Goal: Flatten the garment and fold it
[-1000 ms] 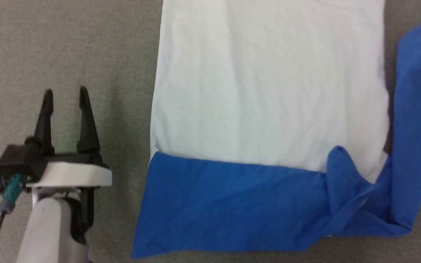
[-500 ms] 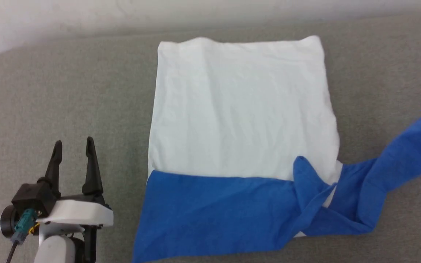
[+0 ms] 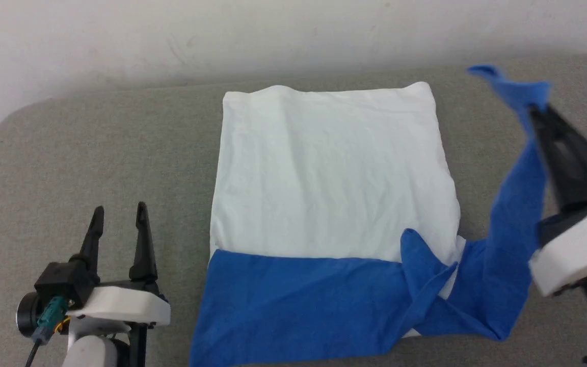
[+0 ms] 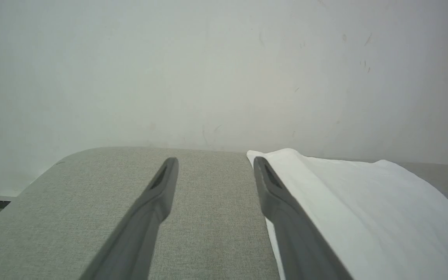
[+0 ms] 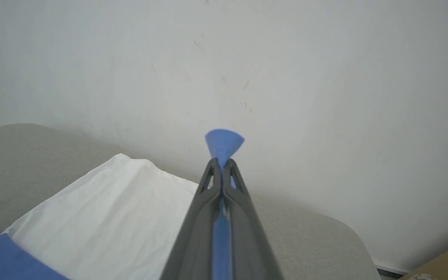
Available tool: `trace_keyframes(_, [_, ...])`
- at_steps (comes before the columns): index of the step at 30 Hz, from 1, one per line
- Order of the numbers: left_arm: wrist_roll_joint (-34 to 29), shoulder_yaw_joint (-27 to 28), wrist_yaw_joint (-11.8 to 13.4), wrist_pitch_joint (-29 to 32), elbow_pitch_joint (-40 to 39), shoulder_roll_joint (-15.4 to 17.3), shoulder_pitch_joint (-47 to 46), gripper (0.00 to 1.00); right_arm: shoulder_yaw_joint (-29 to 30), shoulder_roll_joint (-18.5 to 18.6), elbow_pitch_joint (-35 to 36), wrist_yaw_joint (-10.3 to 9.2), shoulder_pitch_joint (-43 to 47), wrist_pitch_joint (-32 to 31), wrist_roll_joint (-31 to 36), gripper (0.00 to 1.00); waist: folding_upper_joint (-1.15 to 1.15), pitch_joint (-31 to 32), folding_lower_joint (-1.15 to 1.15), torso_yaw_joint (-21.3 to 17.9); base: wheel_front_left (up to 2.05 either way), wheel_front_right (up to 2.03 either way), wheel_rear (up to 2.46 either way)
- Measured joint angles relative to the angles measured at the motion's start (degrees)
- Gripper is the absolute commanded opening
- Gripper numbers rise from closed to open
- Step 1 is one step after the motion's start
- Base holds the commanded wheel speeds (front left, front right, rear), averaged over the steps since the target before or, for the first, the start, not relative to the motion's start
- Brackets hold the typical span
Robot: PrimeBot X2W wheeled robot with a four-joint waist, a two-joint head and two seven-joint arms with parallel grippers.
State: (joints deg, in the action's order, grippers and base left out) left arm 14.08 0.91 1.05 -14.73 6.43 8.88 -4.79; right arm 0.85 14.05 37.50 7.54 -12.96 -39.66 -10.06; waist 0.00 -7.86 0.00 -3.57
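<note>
- Sleeve-folding is the step in hand, I judge. The garment (image 3: 334,178) lies flat on the grey worktop (image 3: 95,142) with its white body smooth, and one blue sleeve (image 3: 298,300) is laid across the body's near edge.
- The right tool (image 3: 533,109) is pressed together on the cuff (image 3: 510,86) of the other blue sleeve (image 3: 507,229). It holds the cuff in the air to the right of the white body, and a tuft of cuff pokes past the tips.
- The left tool (image 3: 120,208) hangs spread and empty, well to the left of the white body.
- To do the step well, carry the cuff leftward over the white body, low and taut, so the sleeve lands flat on the folded one.
- A bunched twist (image 3: 426,265) sits at the body's near right corner. It likely needs smoothing, or the fold will lie lumpy.
- Release only once the cuff rests on cloth.
</note>
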Motion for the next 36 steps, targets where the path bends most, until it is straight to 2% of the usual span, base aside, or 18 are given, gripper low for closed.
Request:
trace_keyframes(6, [0.11,-0.62,-0.37,0.00,0.57,-0.18,-0.03,1.00,-17.86,-0.63,-2.70,0.00,-3.13,-0.49,1.09,0.00,0.00,-0.21,0.00,1.09,0.00,0.00,0.00])
trace_keyframes(13, [0.43,-1.15,-0.93,0.00,1.33,-0.29,-0.51,1.00,-32.96,-4.32,-16.53,0.01,-7.34,1.38,-0.30,0.00,0.00,-1.48,0.00,2.47,0.00,0.00,0.00])
trace_keyframes(20, [0.43,-1.40,-0.96,0.00,1.35,-0.71,-2.60,1.00,-42.85,-7.48,-32.29,0.01,-10.19,3.96,-2.87,0.00,0.00,-3.68,0.00,4.06,0.00,0.00,0.00])
trace_keyframes(28, [0.43,-0.68,-1.92,0.00,2.35,-1.21,-4.14,1.00,-48.18,-8.68,-46.55,0.00,-12.55,6.03,-7.15,0.00,0.00,-6.32,0.01,5.73,0.00,0.00,0.00])
trace_keyframes(29, [0.43,-0.46,-2.11,0.00,2.64,-1.21,-4.40,1.00,-48.57,-8.78,-47.67,0.00,-12.80,6.19,-7.51,0.05,0.00,-6.56,0.01,5.86,0.00,0.00,0.00])
trace_keyframes(30, [0.41,-0.27,-2.31,0.00,2.83,-1.24,-4.61,1.00,-48.70,-8.93,-48.56,0.00,-12.87,6.65,-8.39,0.71,0.00,-6.75,0.01,5.96,0.00,0.00,0.00])
trace_keyframes(31, [0.26,-0.14,-2.52,0.00,2.91,-1.27,-4.73,1.00,-48.65,-9.07,-49.14,0.00,-12.87,7.28,-9.38,1.00,0.00,-6.87,0.01,6.02,0.00,0.00,0.00])
trace_keyframes(36, [-0.22,0.59,-3.19,0.00,3.65,-1.38,-4.77,1.00,-46.10,-9.94,-47.03,0.00,-12.90,13.37,-14.43,1.00,0.00,-6.52,0.01,5.40,0.00,0.00,0.00])
